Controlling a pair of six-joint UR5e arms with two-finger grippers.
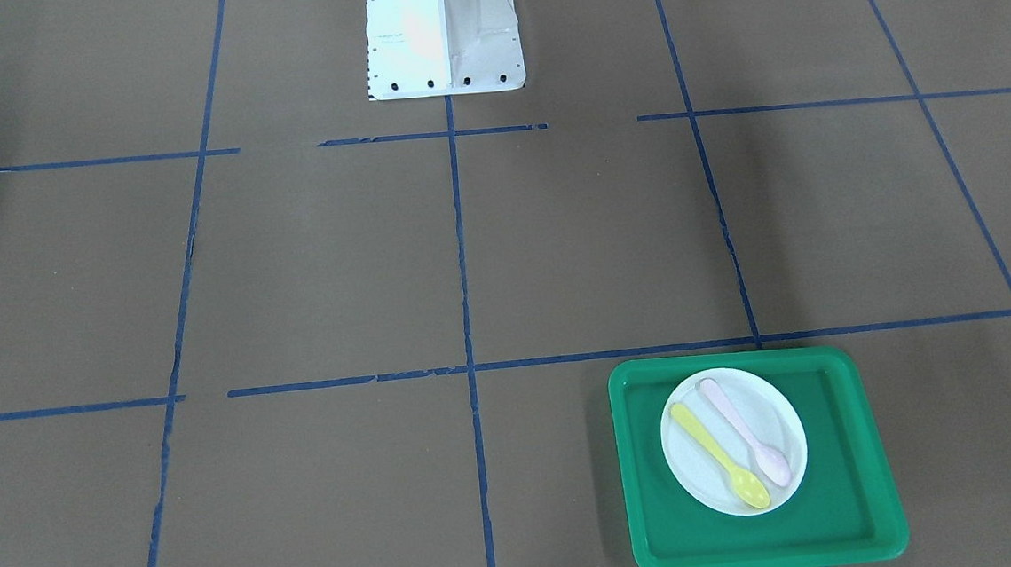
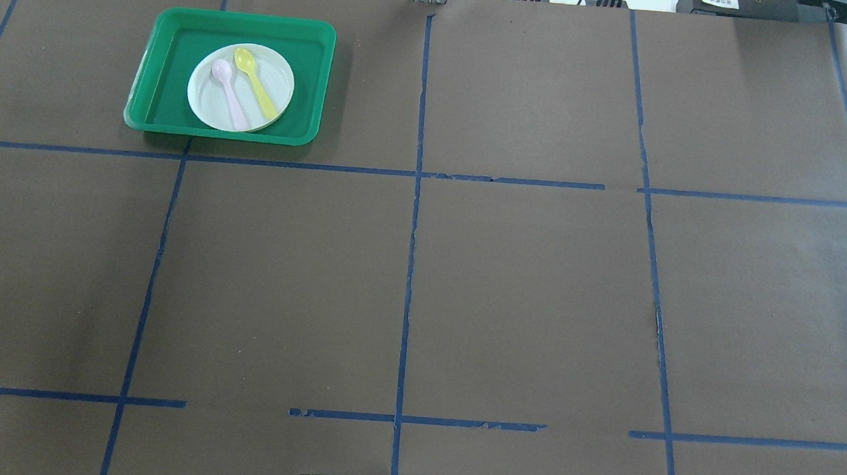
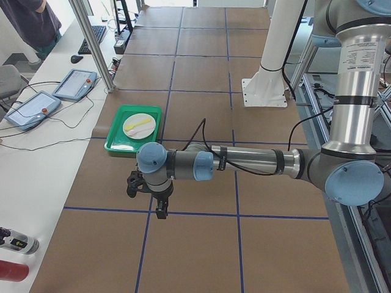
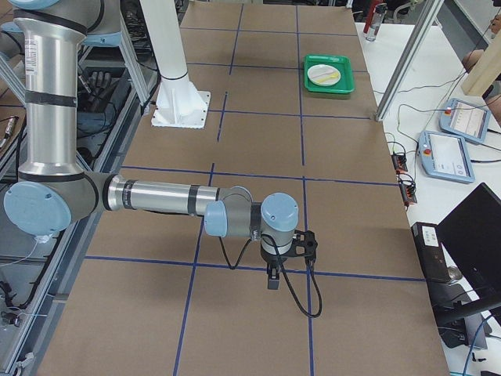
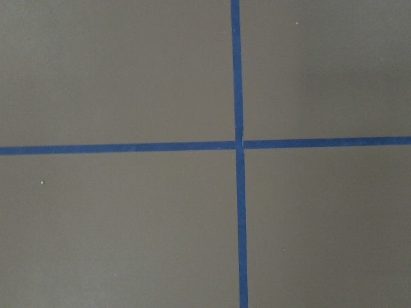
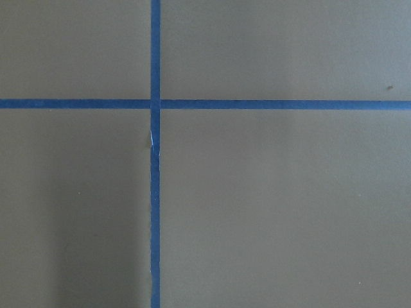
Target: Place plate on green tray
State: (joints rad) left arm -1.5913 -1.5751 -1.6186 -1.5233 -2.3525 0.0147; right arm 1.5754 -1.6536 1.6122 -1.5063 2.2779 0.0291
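plate (image 1: 777, 416) on green tray (image 1: 842, 509), well apart from left gripper (image 3: 146, 198)

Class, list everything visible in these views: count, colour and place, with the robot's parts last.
green tray: 1, bright green, far side of the table, on the robot's left
plate: 1, white, inside the tray
yellow spoon: 1, yellow, lying on the plate
pink spoon: 1, pale pink, on the plate beside the yellow one
tape lines: several, blue, a grid over the brown table
control tablets: 2, grey, on the white side bench
left claw: 1, black, above bare table
right claw: 1, black, above bare table
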